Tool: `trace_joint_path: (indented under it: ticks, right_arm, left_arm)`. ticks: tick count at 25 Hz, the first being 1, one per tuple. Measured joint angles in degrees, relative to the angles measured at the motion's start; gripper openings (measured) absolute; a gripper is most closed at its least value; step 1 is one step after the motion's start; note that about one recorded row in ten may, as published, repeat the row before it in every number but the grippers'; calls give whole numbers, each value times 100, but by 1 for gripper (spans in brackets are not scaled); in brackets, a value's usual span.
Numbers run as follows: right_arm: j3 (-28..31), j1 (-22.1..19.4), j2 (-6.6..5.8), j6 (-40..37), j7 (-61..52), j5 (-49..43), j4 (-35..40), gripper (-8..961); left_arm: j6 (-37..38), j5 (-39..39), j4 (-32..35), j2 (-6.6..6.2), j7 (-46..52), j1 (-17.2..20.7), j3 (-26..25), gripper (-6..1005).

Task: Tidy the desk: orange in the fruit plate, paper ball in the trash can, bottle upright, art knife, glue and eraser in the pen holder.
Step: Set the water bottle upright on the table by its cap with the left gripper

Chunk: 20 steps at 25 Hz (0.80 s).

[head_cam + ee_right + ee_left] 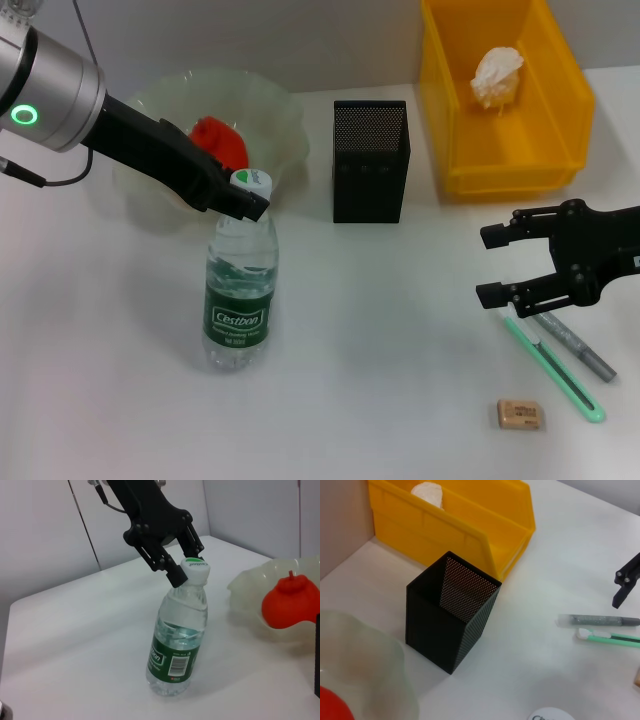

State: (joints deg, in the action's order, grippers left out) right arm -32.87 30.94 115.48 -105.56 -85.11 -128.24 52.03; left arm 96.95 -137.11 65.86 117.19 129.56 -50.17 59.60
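1. Nearest the head camera lies the eraser, a tan block on the table's front edge, just beside the art knife with its green handle and a grey pen-like stick, probably the glue; none is in the pen holder yet.
2. Right gripper hovers well above the table near these three, fingers spread and holding nothing; a descent off-centre could nudge the knife against the eraser and scatter both.
3. Left gripper pinches the cap of the bottle, which stands upright but leans slightly; letting go while it tilts could topple it toward the fruit plate; pulling away sideways could drag it over.
4. Outward from there, the orange sits in the fruit plate, and the paper ball lies in the trash can; both look done.
5. Tall and narrow, the pen holder might tip if a long item strikes its rim.
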Motion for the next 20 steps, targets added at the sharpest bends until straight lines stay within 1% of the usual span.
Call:
trace_joint_path:
  ticks: [10, 12, 20]
  right_arm:
    - [-1, 0, 1, 22, -26, 2, 0, 822]
    - [0, 0, 1, 38, -29, 3, 0, 822]
    - [-1, 0, 1, 58, -43, 9, 0, 822]
  left_arm:
    - [6, 9, 36, -3, -85, -1, -42, 424]
    - [32, 18, 41, 6, -211, -8, -150, 424]
    - [44, 49, 41, 1, -312, -11, -152, 424]
